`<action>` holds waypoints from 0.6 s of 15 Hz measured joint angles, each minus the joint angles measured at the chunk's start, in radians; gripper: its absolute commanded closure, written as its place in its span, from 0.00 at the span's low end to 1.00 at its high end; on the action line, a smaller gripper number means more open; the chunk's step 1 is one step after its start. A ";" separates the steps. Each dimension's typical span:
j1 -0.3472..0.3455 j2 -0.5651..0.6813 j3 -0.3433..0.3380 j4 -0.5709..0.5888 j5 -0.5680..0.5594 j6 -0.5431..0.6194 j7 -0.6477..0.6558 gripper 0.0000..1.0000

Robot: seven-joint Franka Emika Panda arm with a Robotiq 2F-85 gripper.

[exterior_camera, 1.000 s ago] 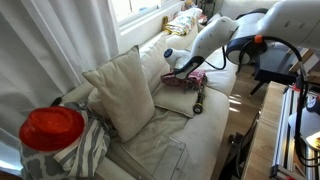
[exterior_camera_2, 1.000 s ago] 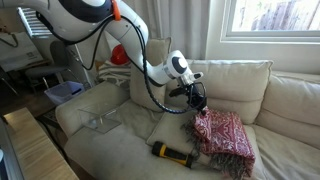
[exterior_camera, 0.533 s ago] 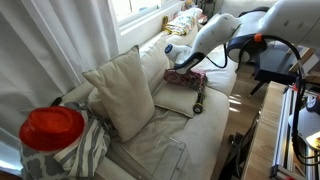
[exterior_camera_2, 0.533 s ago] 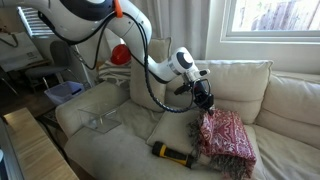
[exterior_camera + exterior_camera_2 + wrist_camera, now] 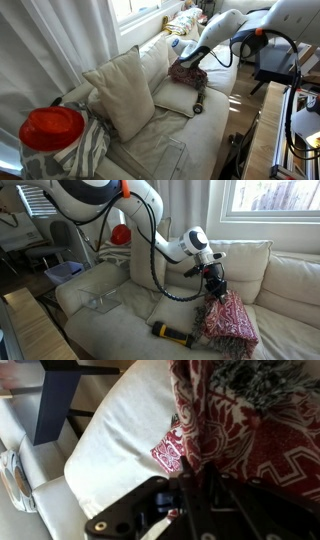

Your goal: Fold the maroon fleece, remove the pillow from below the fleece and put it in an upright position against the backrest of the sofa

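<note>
Wrist view shows the claw (image 5: 193, 478) pinching the fleece (image 5: 262, 442) mid-fold, the pillow (image 5: 115, 440) beneath it not yet removed.

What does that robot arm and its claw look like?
The arm is built of chunky, rounded white segments, with an orange ring at one joint. A black cable loops alongside it. The claw at its tip is black.

fleece (image 5: 232, 320) over pillow (image 5: 172, 307) | pillow on sofa seat (image 5: 115, 332) | flashlight (image 5: 170, 333) before pillow
</note>
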 measured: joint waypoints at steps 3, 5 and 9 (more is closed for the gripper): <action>-0.024 0.000 0.028 0.012 -0.013 0.000 0.021 0.96; -0.033 0.000 0.034 0.021 -0.018 0.000 0.054 0.96; -0.046 0.000 0.035 0.036 -0.021 0.003 0.207 0.96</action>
